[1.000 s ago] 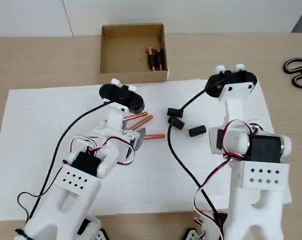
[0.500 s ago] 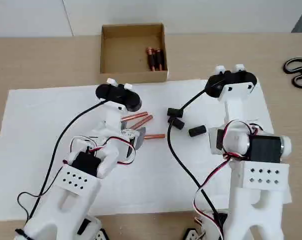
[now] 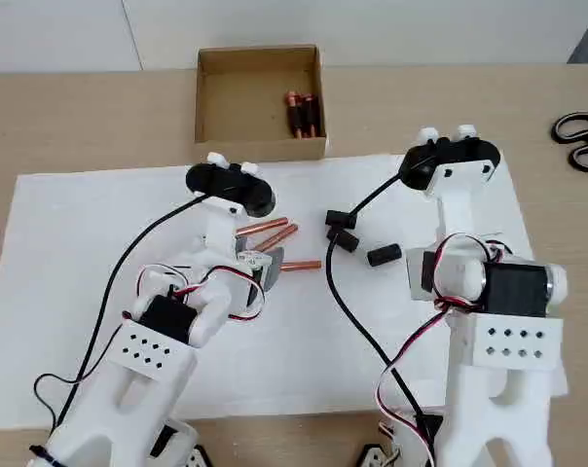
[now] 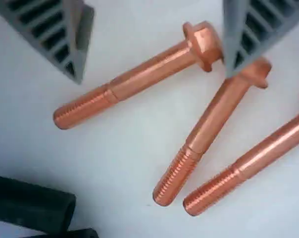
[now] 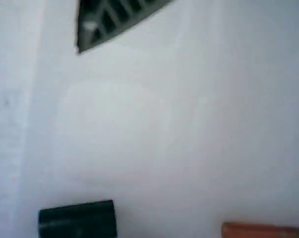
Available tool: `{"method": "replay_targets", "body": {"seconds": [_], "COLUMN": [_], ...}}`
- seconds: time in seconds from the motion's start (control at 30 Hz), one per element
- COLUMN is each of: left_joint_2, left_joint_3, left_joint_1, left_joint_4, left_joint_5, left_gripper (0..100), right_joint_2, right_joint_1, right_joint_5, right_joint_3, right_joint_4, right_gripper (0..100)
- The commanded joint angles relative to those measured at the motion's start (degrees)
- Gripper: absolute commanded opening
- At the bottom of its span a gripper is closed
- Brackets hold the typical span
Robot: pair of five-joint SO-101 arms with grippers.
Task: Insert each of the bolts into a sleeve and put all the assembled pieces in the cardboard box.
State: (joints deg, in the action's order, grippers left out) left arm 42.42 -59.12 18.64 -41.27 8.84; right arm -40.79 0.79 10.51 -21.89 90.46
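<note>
Left wrist view is showing the left end effector (image 4: 154, 72) hanging wide open, empty, over a bolt (image 4: 134, 82) lying almost from finger to finger.

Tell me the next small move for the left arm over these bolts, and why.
Probably lower the left end effector and close on the copper-coloured metal bolt between its fingers: they stand open either side of it, and it lies loose on the white sheet.
</note>
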Motion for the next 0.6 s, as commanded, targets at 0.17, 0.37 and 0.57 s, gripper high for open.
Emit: {"method": "replay_targets", "body": {"seconds": [0.17,0.37,0.57], "left_joint_2": [1.6,1.6,1.6], "left_joint_3": [1.2,0.9,0.9], "left_joint_1": [0.3,0.3,0.3], "left_joint_4": [0.1,0.1,0.1], "left_joint_5": [0.3,0.3,0.3], "left_gripper": [18,18,18], "right_joint_2": [-1.2,-1.2,-1.2], "right_joint_1": [0.0,0.0,-0.1], "right_joint_5": [0.4,0.4,0.4], "right_joint_3": [0.3,0.3,0.3], "right_joint_4": [0.3,0.3,0.3], "right_gripper": [19.1,19.1,19.1]}}
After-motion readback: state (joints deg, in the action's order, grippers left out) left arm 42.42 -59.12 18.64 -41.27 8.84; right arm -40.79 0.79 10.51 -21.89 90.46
